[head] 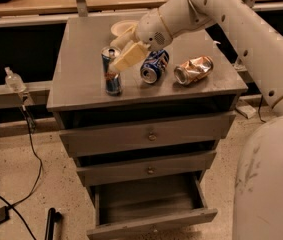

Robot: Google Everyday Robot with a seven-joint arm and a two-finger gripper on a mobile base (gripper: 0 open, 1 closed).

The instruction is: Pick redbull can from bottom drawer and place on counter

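The redbull can stands upright on the counter, near its front left. My gripper is right at the can, reaching in from the right and overlapping its upper right side. The arm runs up and to the right from there. The bottom drawer is pulled open below, and its inside shows nothing in it.
A wider blue can lies on its side just right of the gripper. A crushed gold-silver can lies further right. A pale dish sits behind. The two upper drawers are shut. A cable hangs at left.
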